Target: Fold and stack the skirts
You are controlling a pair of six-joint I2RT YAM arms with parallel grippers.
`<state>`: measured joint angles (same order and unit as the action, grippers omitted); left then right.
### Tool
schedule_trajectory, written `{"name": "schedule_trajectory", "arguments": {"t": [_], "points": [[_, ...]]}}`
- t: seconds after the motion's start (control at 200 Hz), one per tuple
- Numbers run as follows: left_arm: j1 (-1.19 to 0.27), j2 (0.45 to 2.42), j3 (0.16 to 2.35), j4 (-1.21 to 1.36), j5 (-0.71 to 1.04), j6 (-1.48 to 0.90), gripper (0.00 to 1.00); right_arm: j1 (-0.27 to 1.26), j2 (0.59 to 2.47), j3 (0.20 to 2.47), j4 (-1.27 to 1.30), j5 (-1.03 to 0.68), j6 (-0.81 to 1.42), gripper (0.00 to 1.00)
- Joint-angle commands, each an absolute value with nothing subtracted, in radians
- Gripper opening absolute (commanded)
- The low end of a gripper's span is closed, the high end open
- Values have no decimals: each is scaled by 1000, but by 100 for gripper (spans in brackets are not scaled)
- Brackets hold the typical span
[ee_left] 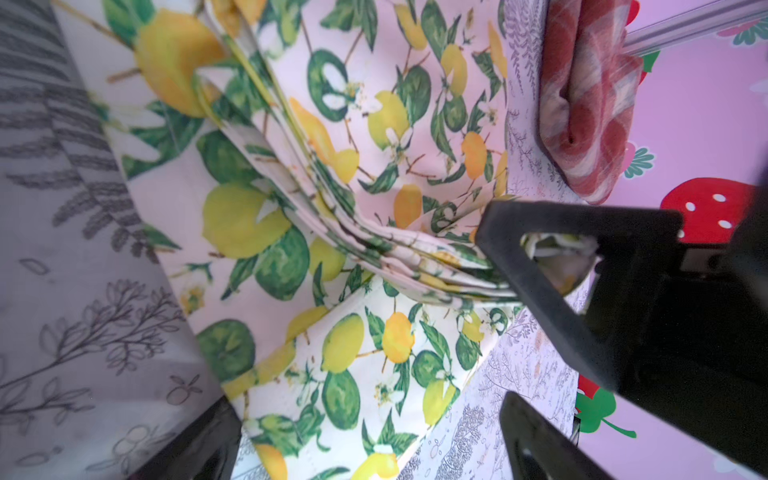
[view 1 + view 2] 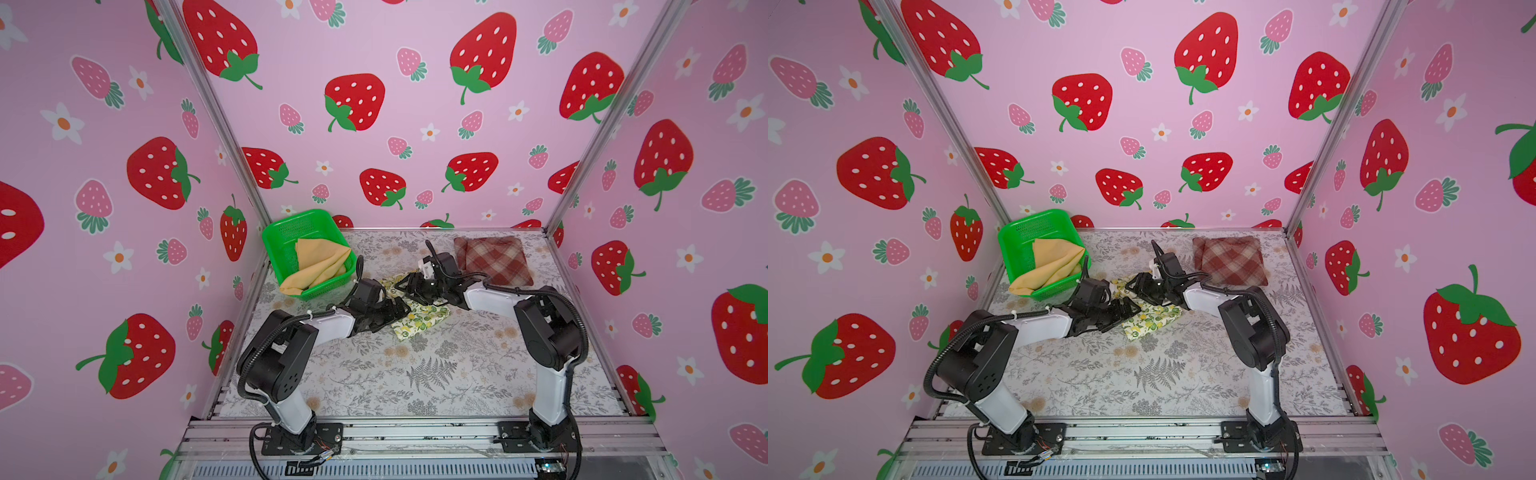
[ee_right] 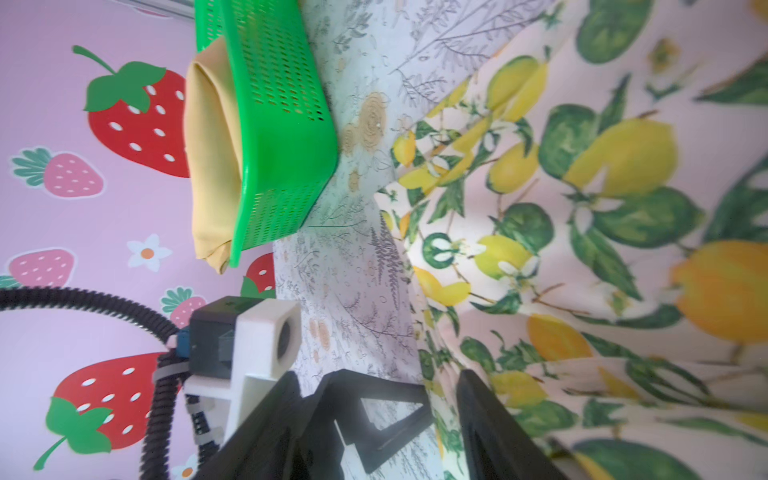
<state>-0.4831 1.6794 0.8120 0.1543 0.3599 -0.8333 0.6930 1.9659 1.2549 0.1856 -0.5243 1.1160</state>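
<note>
Lemon skirt [image 2: 420,321] lies under wide left end effector [image 2: 402,310] and half-open right end effector [image 2: 401,286].

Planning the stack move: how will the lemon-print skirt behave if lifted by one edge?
Likely floppy: the lemon-print skirt bunches into soft pleats in the left wrist view. Probably light: it looks like thin cloth lying low on the table. The fold may slip open, since its layered edges look loose.

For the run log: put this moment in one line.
lemon skirt: part-folded, centre | left pincer: open over it | right pincer: open at its edge | plaid: folded, back | mustard: in basket
</note>
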Motion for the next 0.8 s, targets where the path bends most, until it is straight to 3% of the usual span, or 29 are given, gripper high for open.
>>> {"name": "schedule_trajectory", "arguments": {"t": [0.0,0.02,0.035,0.05,0.46,0.795], "points": [[-479,1631,789,129,363,-821,98,714,1956,1317,241,-558,1172,75],[-479,1625,784,127,362,-821,98,714,1953,1331,240,-561,1173,82],[-479,1621,781,128,362,-821,97,714,1950,1342,239,-560,1173,96],[-479,1616,778,127,361,-821,97,714,1947,1353,236,-560,1173,100],[-475,1460,713,48,308,-819,98,575,2003,1582,-205,-463,785,100],[-476,1389,753,-80,230,-806,98,535,2085,1521,-187,-477,694,100]]}}
